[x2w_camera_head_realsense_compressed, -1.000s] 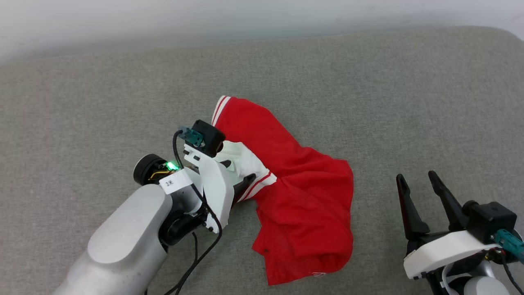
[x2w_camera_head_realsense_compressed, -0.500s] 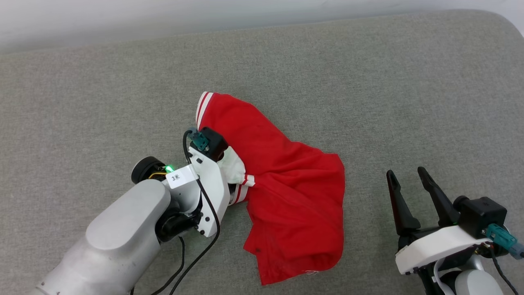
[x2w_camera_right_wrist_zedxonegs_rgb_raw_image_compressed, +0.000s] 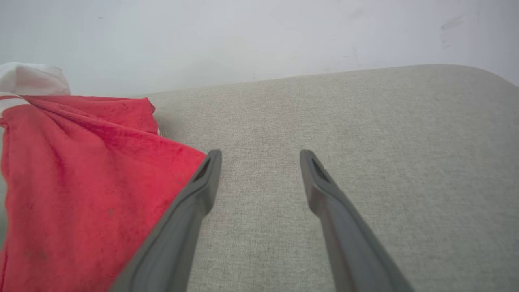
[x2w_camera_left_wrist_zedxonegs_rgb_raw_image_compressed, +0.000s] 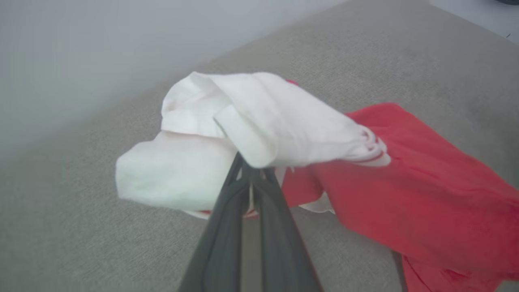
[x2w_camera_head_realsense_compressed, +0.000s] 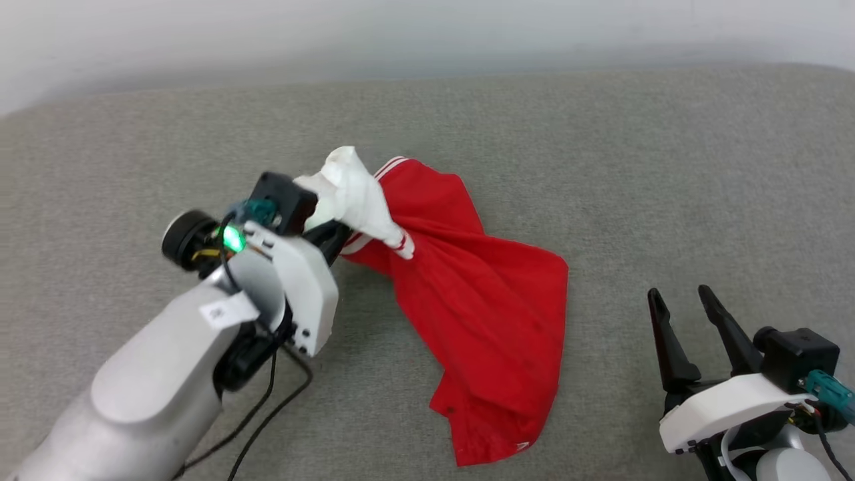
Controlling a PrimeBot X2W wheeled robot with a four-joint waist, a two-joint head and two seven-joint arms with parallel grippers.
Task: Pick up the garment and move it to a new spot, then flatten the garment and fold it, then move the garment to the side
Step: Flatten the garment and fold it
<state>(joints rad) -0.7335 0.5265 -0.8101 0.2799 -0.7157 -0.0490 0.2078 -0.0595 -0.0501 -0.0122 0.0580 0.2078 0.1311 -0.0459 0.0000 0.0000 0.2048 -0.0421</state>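
The left gripper, angled up and far-right from its bent forearm, is clamped on the garment by its white sleeve. The right gripper sits near right, jaws apart and empty.

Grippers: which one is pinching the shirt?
The left gripper, shut on the shirt's white sleeve. The right gripper stands open beside the shirt, holding nothing.

head: high, facing down | left wrist: close-in, forward | right wrist: low, forward — all three share the garment
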